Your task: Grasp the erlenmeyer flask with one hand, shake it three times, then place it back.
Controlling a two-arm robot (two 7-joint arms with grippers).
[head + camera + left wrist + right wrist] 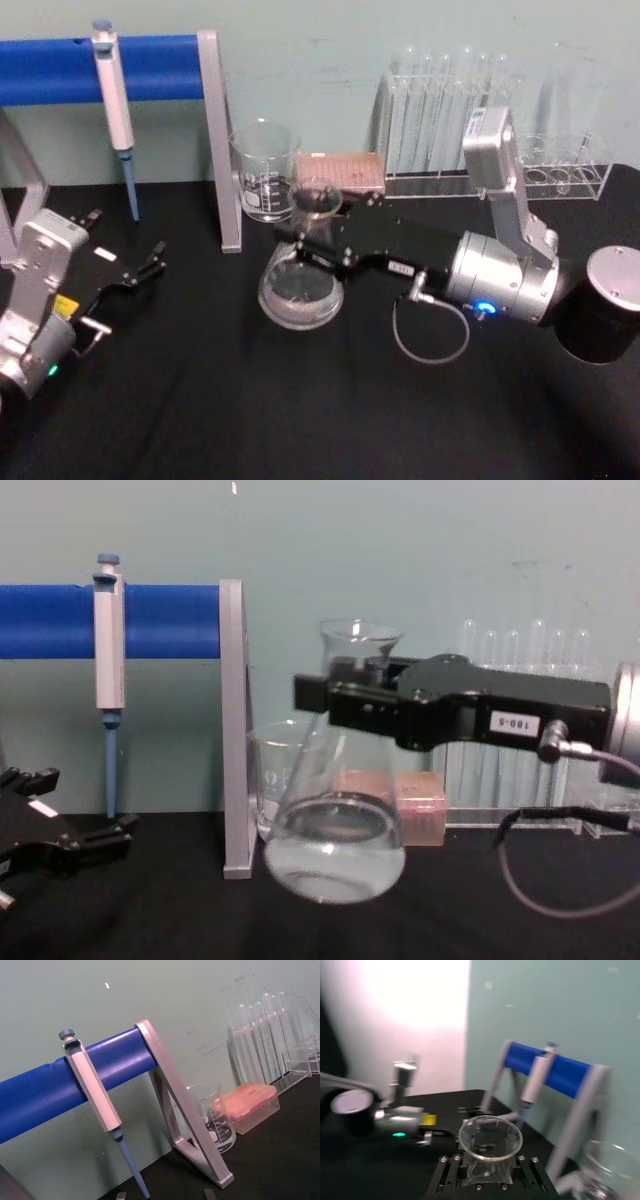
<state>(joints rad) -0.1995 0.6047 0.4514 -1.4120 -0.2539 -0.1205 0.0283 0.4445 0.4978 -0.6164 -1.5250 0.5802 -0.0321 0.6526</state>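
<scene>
right gripper (345, 693) clamped on flask (335, 852) neck; flask off the table, tilted, base below jaws; grasp done, shakes probably underway, count unknown; put-back pending; left gripper (153, 258) idle, well off to its left

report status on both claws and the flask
Right claw shut on neck of clear glass conical flask, a little liquid inside. Left claw open, parked at left. Straight-sided glass beaker close behind flask, silver stand post beside.
</scene>
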